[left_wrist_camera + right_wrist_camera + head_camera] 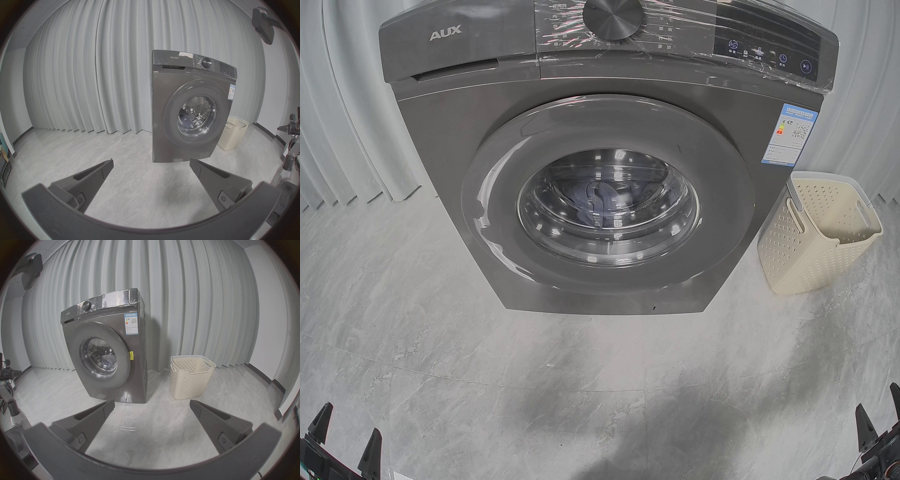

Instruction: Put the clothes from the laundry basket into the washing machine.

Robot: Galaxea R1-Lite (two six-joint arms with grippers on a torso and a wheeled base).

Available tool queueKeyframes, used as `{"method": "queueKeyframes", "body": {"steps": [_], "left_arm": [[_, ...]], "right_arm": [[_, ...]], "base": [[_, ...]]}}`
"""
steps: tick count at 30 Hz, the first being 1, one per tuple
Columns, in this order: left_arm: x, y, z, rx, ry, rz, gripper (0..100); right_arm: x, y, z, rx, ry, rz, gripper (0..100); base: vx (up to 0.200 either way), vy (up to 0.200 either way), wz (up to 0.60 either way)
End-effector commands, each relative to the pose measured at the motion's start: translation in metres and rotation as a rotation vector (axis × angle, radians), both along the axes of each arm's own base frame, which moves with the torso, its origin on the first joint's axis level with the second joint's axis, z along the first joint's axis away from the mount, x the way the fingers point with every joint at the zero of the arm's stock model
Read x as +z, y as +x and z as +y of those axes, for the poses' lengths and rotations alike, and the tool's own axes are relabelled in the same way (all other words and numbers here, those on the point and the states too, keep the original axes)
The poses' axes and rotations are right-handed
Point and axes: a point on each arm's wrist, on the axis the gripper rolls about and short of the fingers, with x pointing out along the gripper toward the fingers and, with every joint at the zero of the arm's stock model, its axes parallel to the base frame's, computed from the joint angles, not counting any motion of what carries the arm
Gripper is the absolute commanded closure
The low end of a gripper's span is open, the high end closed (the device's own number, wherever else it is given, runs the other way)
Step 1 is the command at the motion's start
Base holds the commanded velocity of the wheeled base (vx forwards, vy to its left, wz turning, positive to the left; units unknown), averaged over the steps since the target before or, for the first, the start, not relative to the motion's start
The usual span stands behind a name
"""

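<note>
A grey front-loading washing machine [456, 125] stands on the floor [550, 375] facing the robot, its round door [500, 187] shut. Blue clothes [600, 203] lie inside, seen through the door. The cream laundry basket [800, 256] stands upright, mouth up, on the floor just beside the machine's right side, and looks empty. The left pincer [347, 430] and the right pincer [878, 406] hang low, well short of both, fingers spread and holding nothing. The right one is nearer the basket.
</note>
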Motion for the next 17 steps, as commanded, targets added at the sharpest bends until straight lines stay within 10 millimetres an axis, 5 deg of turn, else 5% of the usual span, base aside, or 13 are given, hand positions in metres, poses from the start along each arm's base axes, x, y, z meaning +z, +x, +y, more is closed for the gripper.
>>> {"method": "queueKeyframes", "body": {"steps": [1, 17], "left_arm": [[-0.0048, 0.0002, 0.0000, 0.001, -0.001, 0.004, 0], [-0.0048, 0.0002, 0.0000, 0.001, 0.001, 0.004, 0]], "right_arm": [[-0.0046, 0.0012, -0.0001, 0.010, -0.003, 0.013, 0], [-0.0047, 0.0013, 0.0001, 0.013, -0.008, 0.016, 0]], "base": [[0.000, 0.000, 0.00], [0.000, 0.000, 0.00]]}}
